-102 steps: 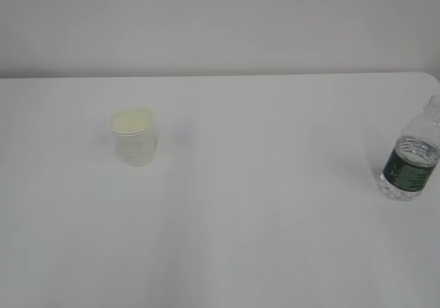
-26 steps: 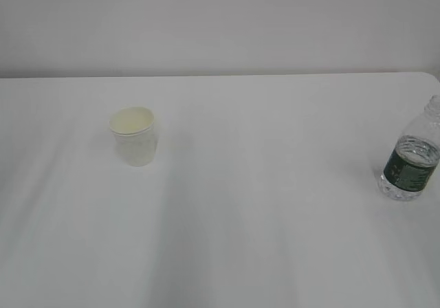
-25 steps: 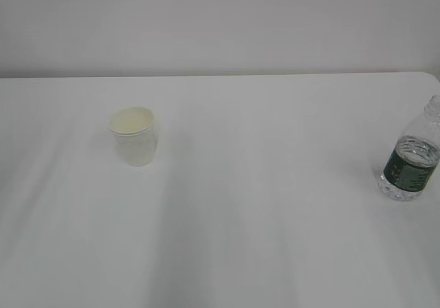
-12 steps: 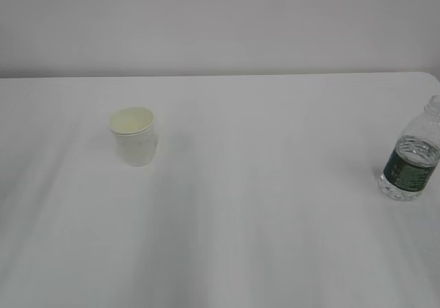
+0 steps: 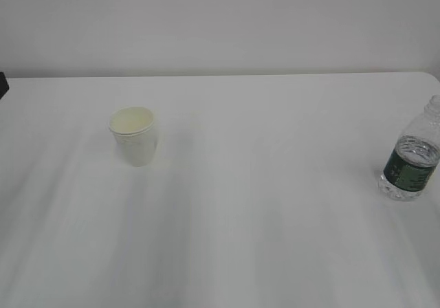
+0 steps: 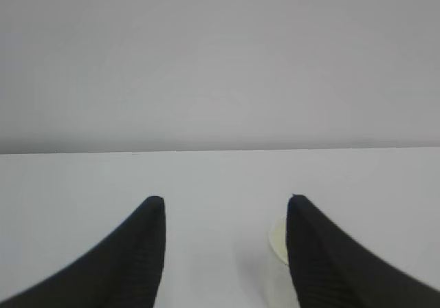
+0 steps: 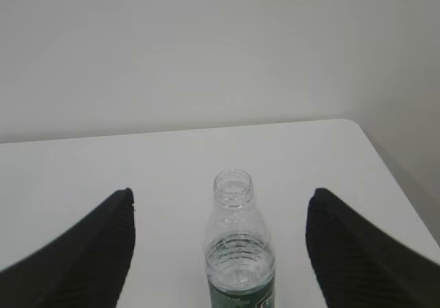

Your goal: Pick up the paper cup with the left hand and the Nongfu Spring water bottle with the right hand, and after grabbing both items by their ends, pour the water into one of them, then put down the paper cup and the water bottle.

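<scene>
The paper cup (image 5: 134, 137) stands upright on the left of the white table, and its cream inside looks dry. The Nongfu Spring water bottle (image 5: 410, 154) stands capless at the far right, with water (image 5: 416, 150) up to about the top of its green label. In the left wrist view my left gripper (image 6: 226, 199) is open. The cup's rim (image 6: 278, 241) peeks out beside the right finger (image 6: 316, 260), ahead of the jaws and off to the right. My right gripper (image 7: 222, 192) is open wide, and the bottle (image 7: 239, 253) stands centred in its gap, touching neither finger.
The white table (image 5: 275, 225) runs back to a pale wall. Its rounded right corner (image 7: 357, 126) and side edge lie close behind the bottle. A small dark piece (image 5: 2, 85) shows at the left border of the exterior view.
A dark piece has come into the exterior view at its left edge. The cup and the bottle have stayed where they were.
</scene>
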Tool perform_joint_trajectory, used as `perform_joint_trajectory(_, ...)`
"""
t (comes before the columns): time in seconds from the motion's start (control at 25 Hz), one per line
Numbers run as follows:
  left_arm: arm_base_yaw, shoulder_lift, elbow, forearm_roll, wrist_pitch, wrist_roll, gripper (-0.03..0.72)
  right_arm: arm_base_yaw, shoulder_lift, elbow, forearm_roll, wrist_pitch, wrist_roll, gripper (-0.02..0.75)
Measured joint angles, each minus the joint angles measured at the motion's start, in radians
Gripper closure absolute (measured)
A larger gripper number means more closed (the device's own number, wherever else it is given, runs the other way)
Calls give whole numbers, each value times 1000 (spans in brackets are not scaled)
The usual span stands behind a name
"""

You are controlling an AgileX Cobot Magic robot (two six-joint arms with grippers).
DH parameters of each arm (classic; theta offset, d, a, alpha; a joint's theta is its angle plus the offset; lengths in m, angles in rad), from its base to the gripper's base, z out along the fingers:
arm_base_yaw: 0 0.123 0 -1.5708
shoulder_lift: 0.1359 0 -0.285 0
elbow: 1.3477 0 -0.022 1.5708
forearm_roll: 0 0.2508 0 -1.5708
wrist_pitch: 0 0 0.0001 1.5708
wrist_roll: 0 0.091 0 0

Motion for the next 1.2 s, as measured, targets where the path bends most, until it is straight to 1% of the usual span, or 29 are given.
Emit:
perform_joint_trajectory(0.16, -1, 81, 0, 14, -65, -17, 290, 0, 74, 12, 0, -58, 2, 148)
perform_joint_trajectory(0.4, -1, 208, 0, 44, -188, -42, 291, 0, 118, 161, 0, -293, 34, 209)
perform_joint_trajectory(0.6, -1, 283, 0, 110, -296, -86, 291, 0, 121, 223, 2, -334, 45, 225)
perform_joint_trajectory(0.76, -1, 327, 33, 120, -380, -101, 291, 0, 139, 244, 2, -349, 45, 227)
perform_joint_trajectory(0.92, -1, 377, 90, 126, -484, -107, 291, 0, 224, 260, 2, -387, 47, 227)
perform_joint_trajectory(1.08, -1, 426, 136, 151, -525, -107, 291, 0, 363, 260, 2, -509, 48, 227)
perform_joint_trajectory(1.2, -1, 471, 148, 172, -529, -86, 291, 0, 495, 260, 2, -621, 48, 227)
